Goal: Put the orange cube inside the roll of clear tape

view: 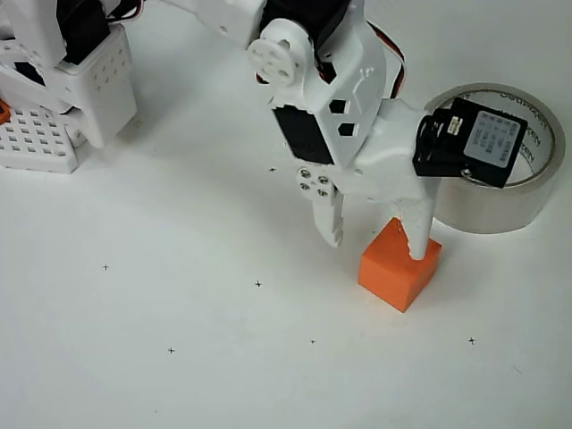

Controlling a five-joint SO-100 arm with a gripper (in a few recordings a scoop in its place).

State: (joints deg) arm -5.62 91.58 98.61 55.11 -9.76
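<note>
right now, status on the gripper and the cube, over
Gripper open, low over the table, one finger on the orange cube's top. Cube on the table, outside the roll of clear tape. Nothing between them.

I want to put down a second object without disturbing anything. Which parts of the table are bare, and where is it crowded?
Free: the wide lower-left stretch of the table, below the arm base and left of the cube; also the strip along the bottom edge beneath the cube. Crowded: the upper right, where the open tool, cube and tape sit close together.
</note>
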